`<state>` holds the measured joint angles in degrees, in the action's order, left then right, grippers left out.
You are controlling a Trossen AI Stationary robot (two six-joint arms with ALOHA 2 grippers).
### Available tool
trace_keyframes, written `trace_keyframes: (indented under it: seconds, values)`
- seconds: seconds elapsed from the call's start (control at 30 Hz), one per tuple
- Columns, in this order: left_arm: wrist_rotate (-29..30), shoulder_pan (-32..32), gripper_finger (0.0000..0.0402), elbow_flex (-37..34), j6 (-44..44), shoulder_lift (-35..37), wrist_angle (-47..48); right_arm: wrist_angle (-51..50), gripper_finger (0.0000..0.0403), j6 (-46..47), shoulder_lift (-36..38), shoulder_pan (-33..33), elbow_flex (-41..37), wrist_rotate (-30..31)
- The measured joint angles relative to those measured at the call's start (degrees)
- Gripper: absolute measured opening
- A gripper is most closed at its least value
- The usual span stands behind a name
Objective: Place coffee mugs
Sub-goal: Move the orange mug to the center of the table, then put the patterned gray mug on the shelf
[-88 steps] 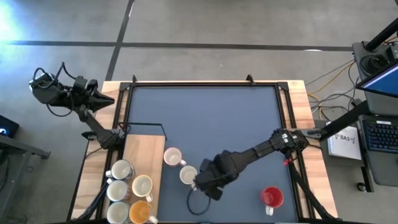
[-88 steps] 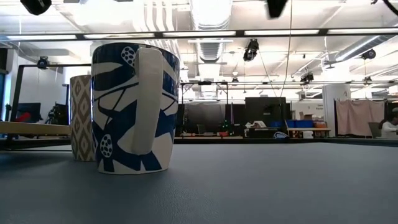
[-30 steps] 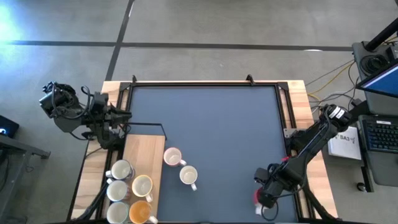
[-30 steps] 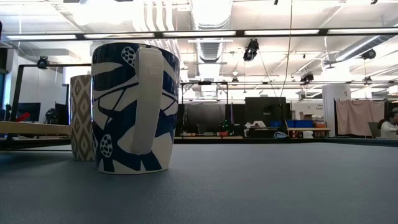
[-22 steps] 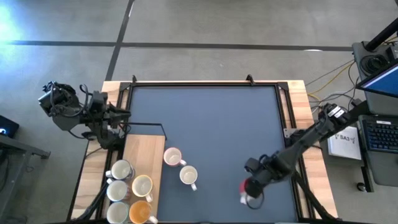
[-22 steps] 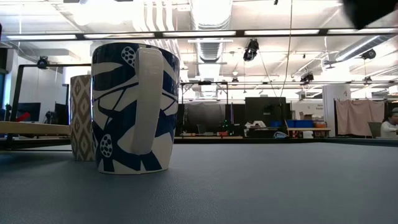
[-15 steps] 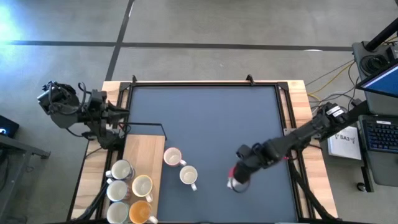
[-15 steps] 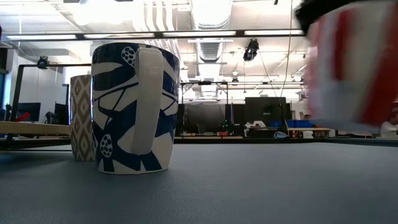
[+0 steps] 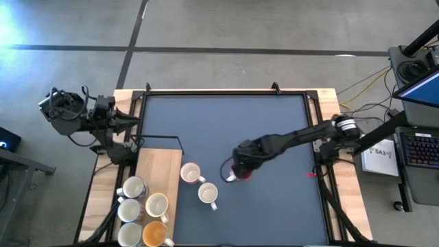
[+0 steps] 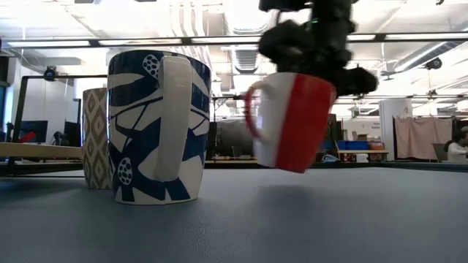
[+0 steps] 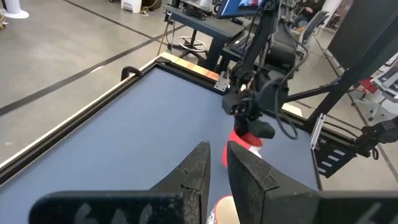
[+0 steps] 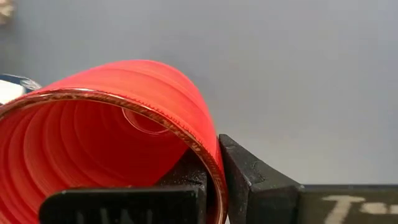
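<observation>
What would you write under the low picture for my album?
The right gripper carries a red mug above the table, beside a blue and white mug.

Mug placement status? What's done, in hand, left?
Done: five mugs sit on the wooden board, including the orange mug. In hand: the right gripper carries the red mug above the mat. Left: that one plus two white mugs on the mat. Left gripper waits at the table's edge.

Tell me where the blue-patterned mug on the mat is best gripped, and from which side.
Probably the rim of the blue-patterned mug, from straight above: it stands upright and open, as the high view shows. Grip away from the handle and the side facing the diamond-patterned mug close beside it.
</observation>
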<state>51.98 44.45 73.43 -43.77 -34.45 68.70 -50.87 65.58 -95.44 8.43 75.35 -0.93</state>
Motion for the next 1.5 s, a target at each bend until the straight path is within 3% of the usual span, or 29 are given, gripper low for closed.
trace_keyframes:
  seconds: [0.33, 0.83, 1.03, 1.27, 1.5]
  values:
    - [-1.0, 0.0, 0.0036, 0.0, 0.0, 3.6, 1.9, -5.1, 0.0013, -4.6, -11.4, -3.3, 13.1, -2.1]
    - [-1.1, 0.0, 0.0036, -0.1, 2.8, 3.5, 2.2, -6.6, 0.0013, -3.3, -20.5, -4.7, 25.6, -2.0]
    - [-1.8, 0.0, 0.0036, -0.1, 2.8, 3.5, 2.9, -13.0, 0.0015, -5.1, -24.7, -4.7, 32.4, -1.9]
    - [-2.0, 0.0, 0.0036, -0.1, 2.8, 3.5, 3.7, -16.0, 0.0060, -9.8, -28.6, -4.7, 40.2, -1.9]
    - [-2.8, 0.0, 0.0036, -0.1, 2.8, 3.5, 3.9, -18.4, 0.0097, -12.2, -27.4, -4.7, 41.4, 0.7]
